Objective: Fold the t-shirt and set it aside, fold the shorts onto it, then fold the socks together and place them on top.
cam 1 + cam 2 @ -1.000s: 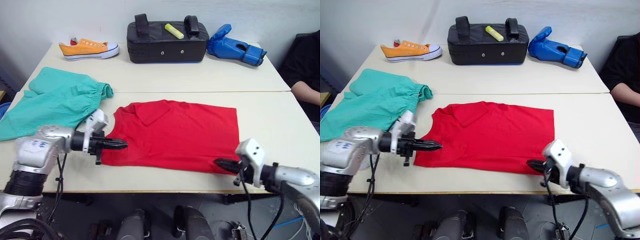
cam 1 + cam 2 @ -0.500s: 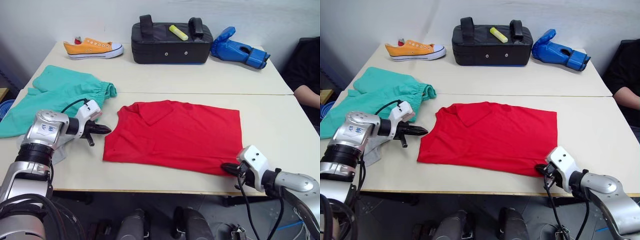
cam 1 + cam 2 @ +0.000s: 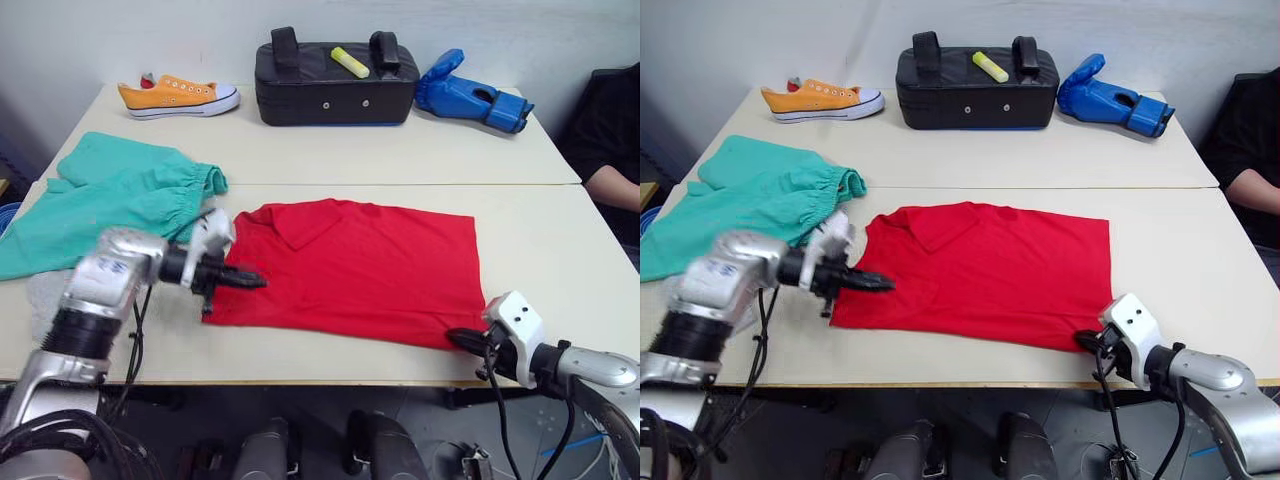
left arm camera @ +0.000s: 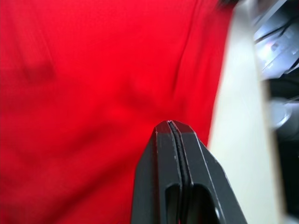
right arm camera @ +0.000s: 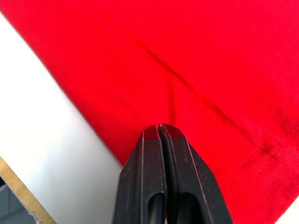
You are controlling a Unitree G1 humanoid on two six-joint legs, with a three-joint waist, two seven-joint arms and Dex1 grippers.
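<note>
An orange sneaker [image 3: 178, 97] lies at the far left of the cream table [image 3: 400, 160], beside a black padded bag [image 3: 335, 87] carrying a yellow marker [image 3: 348, 62]; a blue boxing glove [image 3: 472, 95] rests right of it.

left gripper [image 3: 255, 281] back over t-shirt [image 3: 360, 268] left edge

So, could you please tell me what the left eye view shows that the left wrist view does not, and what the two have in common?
The left eye view takes in the teal shorts, the orange sneaker, the black pad, the blue glove and the right gripper at the t-shirt's near right corner. The left wrist view gives the left gripper's fingers pressed together, seen close up. Both share the red t-shirt, the left gripper above its left edge, and the table.
</note>
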